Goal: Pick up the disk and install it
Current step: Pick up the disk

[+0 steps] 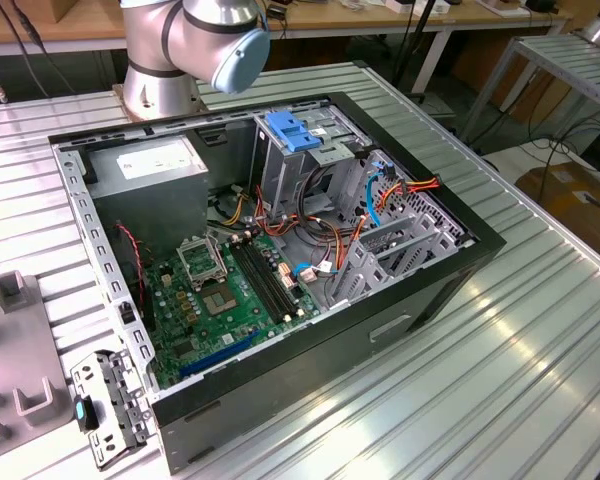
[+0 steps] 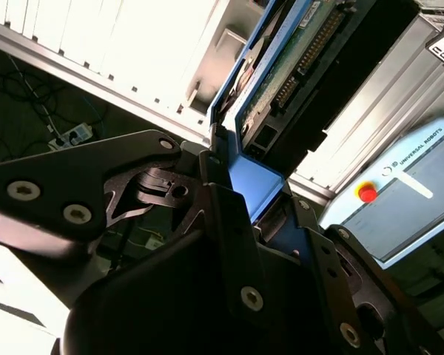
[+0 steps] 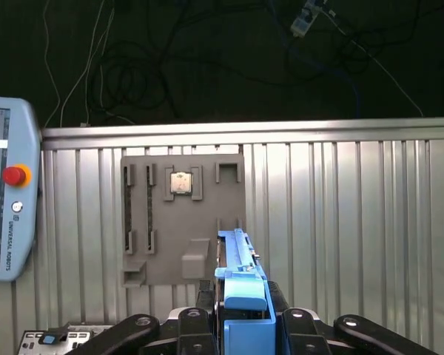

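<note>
My gripper (image 3: 240,314) is shut on the disk (image 3: 237,255), which stands on edge between the black fingers (image 3: 189,322) with its blue side rail facing the camera. In the second wrist view the disk (image 2: 281,74) shows its green circuit-board underside and blue rails, and the gripper (image 2: 255,203) clamps its near end. The disk hangs in the air above the ribbed metal table, well above a grey fixture plate (image 3: 181,214). In the exterior view the open computer case (image 1: 460,250) lies on its side, with a metal drive cage (image 1: 390,250) at the exterior view's right.
Inside the case are a grey power-supply box (image 1: 150,165), a green motherboard (image 1: 225,290), a wide blue latch piece (image 1: 295,132) and loose coloured cables (image 1: 380,195). The arm's base (image 1: 160,85) stands behind the case. A teach pendant (image 3: 4,200) lies beside the fixture plate. A small metal bracket (image 1: 105,405) rests nearby.
</note>
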### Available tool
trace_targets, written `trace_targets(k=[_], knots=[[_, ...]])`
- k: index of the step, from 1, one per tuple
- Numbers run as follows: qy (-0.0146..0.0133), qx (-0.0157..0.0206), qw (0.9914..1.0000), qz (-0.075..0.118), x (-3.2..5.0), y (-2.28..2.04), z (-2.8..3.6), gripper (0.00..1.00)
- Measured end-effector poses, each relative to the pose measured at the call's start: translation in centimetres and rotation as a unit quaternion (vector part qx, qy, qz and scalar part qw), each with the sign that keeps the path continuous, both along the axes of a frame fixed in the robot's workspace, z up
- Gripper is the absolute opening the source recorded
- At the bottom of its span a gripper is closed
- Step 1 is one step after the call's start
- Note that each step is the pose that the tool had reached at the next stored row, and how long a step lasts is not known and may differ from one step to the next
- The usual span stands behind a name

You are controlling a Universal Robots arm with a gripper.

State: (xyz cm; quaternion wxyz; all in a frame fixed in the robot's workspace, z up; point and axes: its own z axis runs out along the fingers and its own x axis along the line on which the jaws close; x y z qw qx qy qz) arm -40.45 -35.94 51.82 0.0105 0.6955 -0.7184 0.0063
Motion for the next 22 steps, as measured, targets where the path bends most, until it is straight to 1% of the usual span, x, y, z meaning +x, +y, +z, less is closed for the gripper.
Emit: trace_targets(k=[7,11,22], knots=[[0.0000,0.0000,1.00000,0.000,0.93,0.00,0.00,0.37],[0.0000,0.0000,1.00000,0.000,1.65,0.00,0.00,0.37],[0.0000,0.0000,1.00000,0.000,3.08,0.00,0.00,0.37]])
